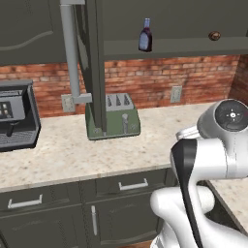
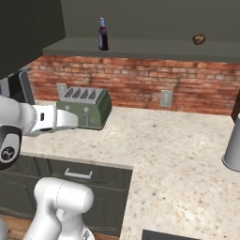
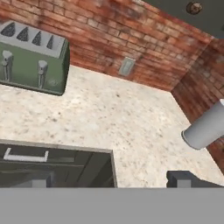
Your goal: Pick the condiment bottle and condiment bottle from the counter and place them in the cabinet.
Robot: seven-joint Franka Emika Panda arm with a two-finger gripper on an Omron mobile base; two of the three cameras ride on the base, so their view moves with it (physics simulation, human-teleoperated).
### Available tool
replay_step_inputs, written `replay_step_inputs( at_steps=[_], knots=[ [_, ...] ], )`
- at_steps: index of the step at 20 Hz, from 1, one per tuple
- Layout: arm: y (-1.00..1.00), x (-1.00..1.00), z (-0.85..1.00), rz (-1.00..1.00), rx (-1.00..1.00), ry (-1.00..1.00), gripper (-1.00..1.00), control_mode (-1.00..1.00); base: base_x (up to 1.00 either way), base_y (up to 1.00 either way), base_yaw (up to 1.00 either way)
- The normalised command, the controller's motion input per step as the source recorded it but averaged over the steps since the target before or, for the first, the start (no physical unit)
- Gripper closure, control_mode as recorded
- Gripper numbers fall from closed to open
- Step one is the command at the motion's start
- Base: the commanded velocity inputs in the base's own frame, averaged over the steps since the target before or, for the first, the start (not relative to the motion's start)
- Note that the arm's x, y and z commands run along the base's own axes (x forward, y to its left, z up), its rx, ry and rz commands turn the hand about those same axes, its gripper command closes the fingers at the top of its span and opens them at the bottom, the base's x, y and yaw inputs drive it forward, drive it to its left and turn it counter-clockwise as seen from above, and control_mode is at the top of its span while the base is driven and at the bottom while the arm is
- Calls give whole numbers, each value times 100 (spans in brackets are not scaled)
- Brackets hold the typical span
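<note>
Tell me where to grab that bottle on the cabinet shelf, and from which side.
Probably the bottle is best gripped around its wide lower body, coming level from the open front of the shelf. It stands upright near the front edge, and its neck is thin, so the body gives the pads more to hold.

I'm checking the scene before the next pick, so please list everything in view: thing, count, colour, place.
bottle: one, dark purple, upright on the cabinet shelf
round thing: one, brown, on the shelf right of the bottle
toaster: one, green, on the counter by the brick wall
coffee machine: one, dark grey, left end of the counter
cylinder: one, grey, right side of the counter
outlets: two, grey, on the brick wall
counter: one, speckled beige, over dark drawers
arm: one, white with dark joints; tool open
</note>
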Motion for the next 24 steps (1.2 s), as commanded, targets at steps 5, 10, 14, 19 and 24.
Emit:
replay_step_inputs(
  at_steps=[5, 10, 14, 19, 24],
  knots=[
    [-36, 0, -54, -11, 6, 11, -100, -100, 0, 0, 0],
    [-27, 1, -53, 0, 6, 10, -100, -100, 0, 0, 0],
    [-23, 0, -46, 0, 5, 8, -100, -100, 0, 0, 0],
    [-10, 3, -42, 0, 6, 8, -100, -100, 0, 0, 0],
    [-2, -1, -41, 0, 8, 5, -100, -100, 0, 0, 0]
  ],
)
